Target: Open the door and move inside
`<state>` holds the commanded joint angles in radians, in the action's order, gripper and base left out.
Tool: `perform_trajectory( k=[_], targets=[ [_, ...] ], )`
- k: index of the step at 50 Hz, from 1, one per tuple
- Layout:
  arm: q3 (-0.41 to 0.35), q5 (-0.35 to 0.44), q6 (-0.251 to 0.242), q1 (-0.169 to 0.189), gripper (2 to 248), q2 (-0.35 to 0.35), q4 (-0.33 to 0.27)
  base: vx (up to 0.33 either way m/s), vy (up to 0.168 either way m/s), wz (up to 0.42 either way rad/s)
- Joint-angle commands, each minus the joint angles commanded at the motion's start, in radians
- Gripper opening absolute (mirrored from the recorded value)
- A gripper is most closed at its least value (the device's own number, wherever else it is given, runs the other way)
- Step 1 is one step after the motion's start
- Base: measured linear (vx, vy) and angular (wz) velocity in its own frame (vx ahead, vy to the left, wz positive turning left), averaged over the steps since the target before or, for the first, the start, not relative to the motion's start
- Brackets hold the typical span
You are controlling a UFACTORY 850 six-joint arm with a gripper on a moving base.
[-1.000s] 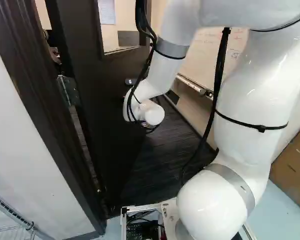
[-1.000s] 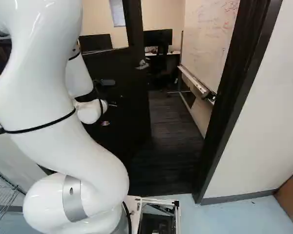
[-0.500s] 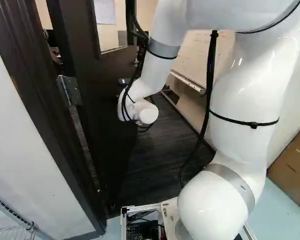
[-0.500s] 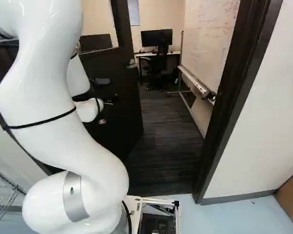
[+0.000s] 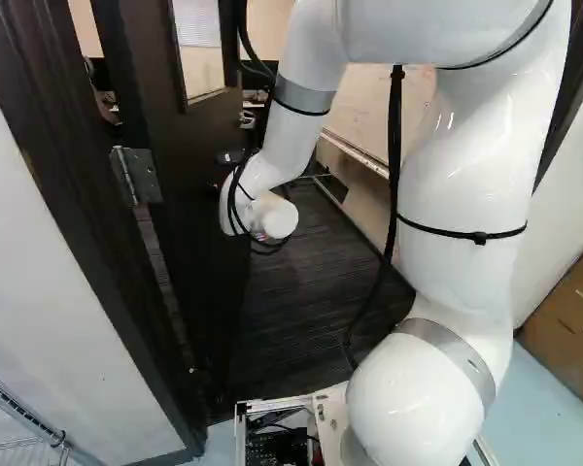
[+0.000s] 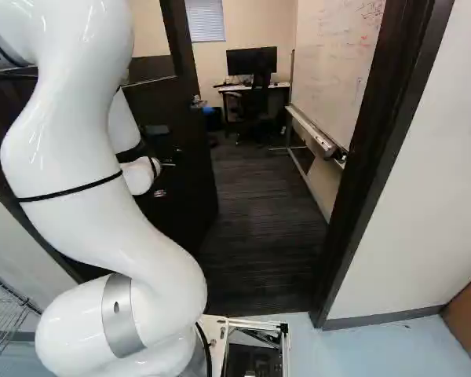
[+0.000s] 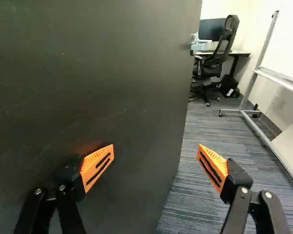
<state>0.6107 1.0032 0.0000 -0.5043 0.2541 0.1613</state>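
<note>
Reaching through the doorframe (image 6: pixel 373 149), holding the hand (image 6: pixel 165 179) wide, right by the door (image 5: pixel 189 184)! Seeing that door standing open, slanting inward from the doorframe's hinge side. Spotting a chair (image 6: pixel 255 102) and a whiteboard (image 6: pixel 330 63) too, beyond the doorframe.

I have the door (image 5: pixel 189 204) standing open, a hinge (image 5: pixel 139 176) on its left edge, my white arm (image 5: pixel 462 184) and, farther off, a cardboard box (image 5: pixel 564 316) to its right.
</note>
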Motion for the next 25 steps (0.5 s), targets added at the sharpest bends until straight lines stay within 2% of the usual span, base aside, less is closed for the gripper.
perform_trajectory(
  k=[25],
  targets=[
    [0.052, 0.013, 0.0, -0.03, 247, 0.043, -0.048, 0.0, 0.0, 0.0]
  ],
)
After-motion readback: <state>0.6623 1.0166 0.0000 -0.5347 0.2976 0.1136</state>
